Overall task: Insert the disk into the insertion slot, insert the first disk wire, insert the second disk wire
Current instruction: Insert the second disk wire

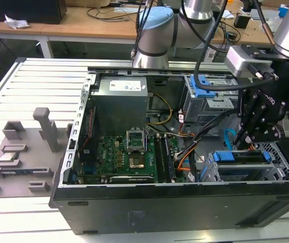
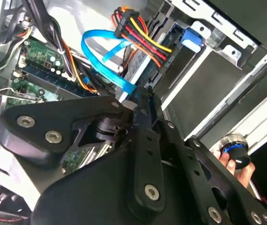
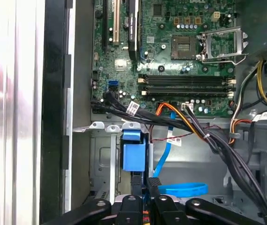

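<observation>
the gripper hangs low inside the case, just above the disk, which already sits in the slot, blue carrier flush with the bay front. its fingers look pinched together on the plug end of the blue cable, judging from the second wrist view, so the plug lines up with the disk's rear. the orange-red wire plug lies just ahead of the tips, already against the disk. a hand rests close beside the arm.
</observation>
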You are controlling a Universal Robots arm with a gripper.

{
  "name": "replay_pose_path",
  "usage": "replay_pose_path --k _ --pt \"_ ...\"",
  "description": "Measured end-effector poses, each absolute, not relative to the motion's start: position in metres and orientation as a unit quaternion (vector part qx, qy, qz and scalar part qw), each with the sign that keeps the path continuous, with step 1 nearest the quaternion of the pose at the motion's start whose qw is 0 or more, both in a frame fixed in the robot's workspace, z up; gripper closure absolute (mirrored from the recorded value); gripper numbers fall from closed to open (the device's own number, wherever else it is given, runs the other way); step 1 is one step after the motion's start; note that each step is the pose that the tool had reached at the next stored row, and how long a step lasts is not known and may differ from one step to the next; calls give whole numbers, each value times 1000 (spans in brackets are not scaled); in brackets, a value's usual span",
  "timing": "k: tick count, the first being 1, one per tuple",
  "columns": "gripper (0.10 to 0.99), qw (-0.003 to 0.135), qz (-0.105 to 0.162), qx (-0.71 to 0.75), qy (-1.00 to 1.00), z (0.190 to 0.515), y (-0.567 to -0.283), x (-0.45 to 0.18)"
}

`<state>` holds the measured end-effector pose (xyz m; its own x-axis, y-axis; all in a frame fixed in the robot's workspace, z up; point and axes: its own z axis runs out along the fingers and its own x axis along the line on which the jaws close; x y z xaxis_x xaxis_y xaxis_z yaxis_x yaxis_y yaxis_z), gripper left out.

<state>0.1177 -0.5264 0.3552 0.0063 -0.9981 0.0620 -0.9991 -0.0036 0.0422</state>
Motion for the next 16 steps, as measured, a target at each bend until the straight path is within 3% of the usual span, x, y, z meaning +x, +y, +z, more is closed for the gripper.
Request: replay_pose_path --k 16 --pt "925 37 7 708 -705 342 -528 129"
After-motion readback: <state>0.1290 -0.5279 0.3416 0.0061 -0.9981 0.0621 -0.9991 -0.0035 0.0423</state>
